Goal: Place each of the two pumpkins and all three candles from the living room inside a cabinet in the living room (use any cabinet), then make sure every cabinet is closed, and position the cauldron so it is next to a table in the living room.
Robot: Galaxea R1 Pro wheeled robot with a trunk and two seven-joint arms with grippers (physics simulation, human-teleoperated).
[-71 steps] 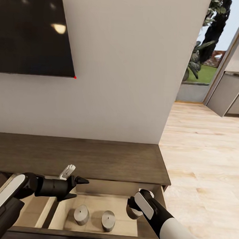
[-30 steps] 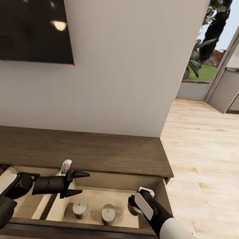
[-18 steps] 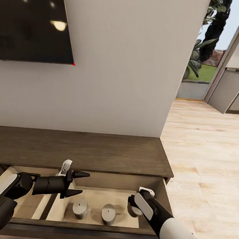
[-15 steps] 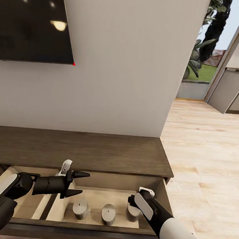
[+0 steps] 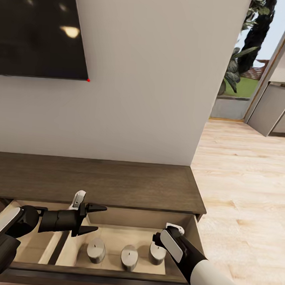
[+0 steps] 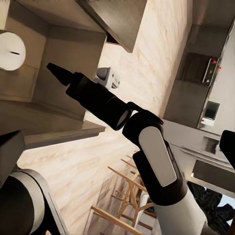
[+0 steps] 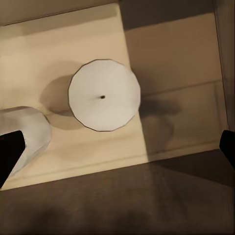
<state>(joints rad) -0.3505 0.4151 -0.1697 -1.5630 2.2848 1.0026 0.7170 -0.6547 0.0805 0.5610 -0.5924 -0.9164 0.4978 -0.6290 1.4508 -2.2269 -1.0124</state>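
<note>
Down in the cabinet's point(image 5: 114, 183) open drawer point(image 5: 124, 238), three candles stand in a row on the pale floor: one point(image 5: 96, 250) to the left, one point(image 5: 129, 257) in the middle, one point(image 5: 157, 253) to the right. Each is a stubby off-white cylinder with a dark wick dot on its flat top. The right hand point(image 7: 117, 147) hangs above the right candle, its fingers spread wide and holding nothing. The left hand point(image 5: 95, 219) hovers over the drawer near the left candle, fingers apart, seemingly empty. A dark screen point(image 5: 39, 30) hangs on the wall above the cabinet.
</note>
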